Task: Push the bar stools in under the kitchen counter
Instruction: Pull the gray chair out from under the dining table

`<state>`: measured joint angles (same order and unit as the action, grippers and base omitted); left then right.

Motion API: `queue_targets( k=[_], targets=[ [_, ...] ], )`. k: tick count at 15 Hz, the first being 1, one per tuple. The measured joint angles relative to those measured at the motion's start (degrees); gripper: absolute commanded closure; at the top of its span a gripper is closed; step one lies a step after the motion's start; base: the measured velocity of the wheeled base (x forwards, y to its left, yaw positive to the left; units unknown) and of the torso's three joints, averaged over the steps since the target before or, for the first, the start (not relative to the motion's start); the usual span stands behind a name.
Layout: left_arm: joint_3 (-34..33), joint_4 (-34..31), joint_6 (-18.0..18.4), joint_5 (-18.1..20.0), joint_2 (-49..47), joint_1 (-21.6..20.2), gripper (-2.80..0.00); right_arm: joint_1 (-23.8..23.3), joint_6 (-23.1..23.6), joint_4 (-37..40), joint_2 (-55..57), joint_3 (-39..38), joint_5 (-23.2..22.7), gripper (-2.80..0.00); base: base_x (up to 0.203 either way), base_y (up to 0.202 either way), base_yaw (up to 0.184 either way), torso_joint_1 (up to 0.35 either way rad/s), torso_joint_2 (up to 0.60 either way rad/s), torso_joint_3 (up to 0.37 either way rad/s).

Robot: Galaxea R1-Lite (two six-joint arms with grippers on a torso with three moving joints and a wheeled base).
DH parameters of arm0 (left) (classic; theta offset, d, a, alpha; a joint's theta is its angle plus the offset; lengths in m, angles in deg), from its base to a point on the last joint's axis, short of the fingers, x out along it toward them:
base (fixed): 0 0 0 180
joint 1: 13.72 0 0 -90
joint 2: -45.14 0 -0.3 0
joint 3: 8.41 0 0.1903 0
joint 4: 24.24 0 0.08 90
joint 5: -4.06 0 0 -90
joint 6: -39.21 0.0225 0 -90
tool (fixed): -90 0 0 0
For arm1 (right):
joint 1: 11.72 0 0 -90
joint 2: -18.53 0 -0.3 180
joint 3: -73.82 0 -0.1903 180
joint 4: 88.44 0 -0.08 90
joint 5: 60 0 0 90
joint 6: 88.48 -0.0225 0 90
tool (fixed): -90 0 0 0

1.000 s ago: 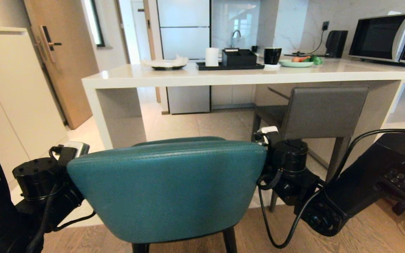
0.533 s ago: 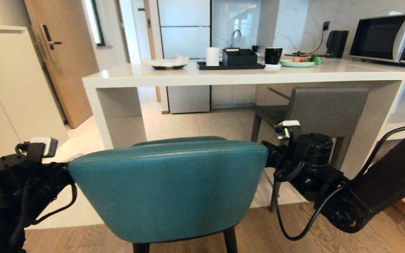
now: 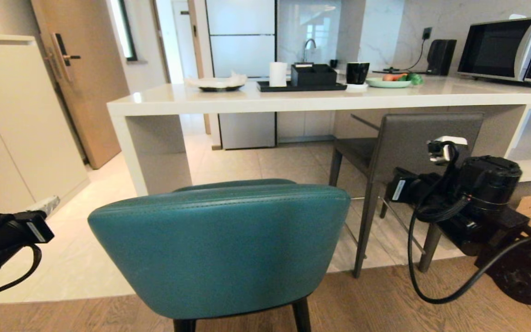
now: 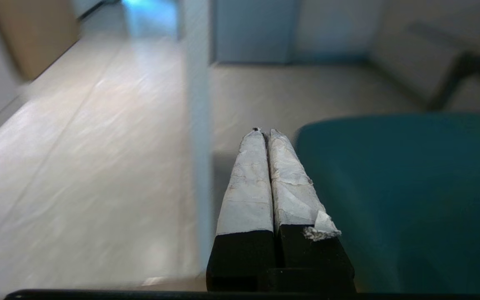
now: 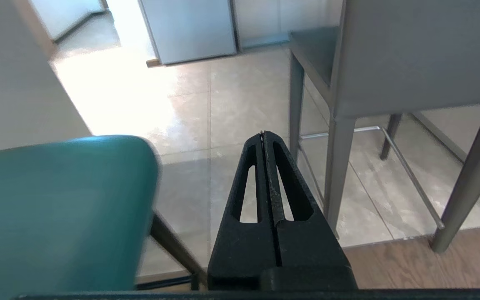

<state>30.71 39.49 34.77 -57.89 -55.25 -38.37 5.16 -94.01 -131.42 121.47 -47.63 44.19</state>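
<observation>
The teal stool (image 3: pixel 221 246) stands on the floor in front of you, clear of the counter (image 3: pixel 293 99) and not under it. The grey stool (image 3: pixel 413 147) sits partly under the counter to the right. Left gripper (image 4: pixel 263 134): jaws pressed together, holding nothing, beside the teal back's left edge. Right gripper (image 5: pixel 263 135): jaws pressed together, empty, between the two stools.

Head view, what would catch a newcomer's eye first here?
The teal stool fills the foreground, its curved back toward the camera, short of the kitchen counter. The left gripper and right gripper, both shut, flank it without touching. Farther right, the dark grey stool stands with its seat under the counter.
</observation>
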Motion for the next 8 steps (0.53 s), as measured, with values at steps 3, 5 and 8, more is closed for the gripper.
queue_targets(
  k=[3, 5, 8],
  targets=[
    [-1.7, -4.7, -3.9, 6.1, 12.1, -1.1, 0.0, -0.5, -0.1, 6.0, -12.2, -4.2, 0.2, 0.0, 0.0, 0.0, 0.0, 0.0, 0.0, 0.0],
    [-1.2, -14.3, -4.9, 8.3, 23.6, -1.3, 0.0, -0.7, -0.1, 12.2, -22.8, -6.4, 0.3, 0.0, 0.0, 0.0, 0.0, 0.0, 0.0, 0.0],
    [4.1, -37.8, -5.9, 13.1, 43.0, -1.3, 0.0, -2.0, 0.1, 25.0, -40.6, -8.7, 0.6, 0.0, 0.0, 0.0, 0.0, 0.0, 0.0, 0.0]
  ],
)
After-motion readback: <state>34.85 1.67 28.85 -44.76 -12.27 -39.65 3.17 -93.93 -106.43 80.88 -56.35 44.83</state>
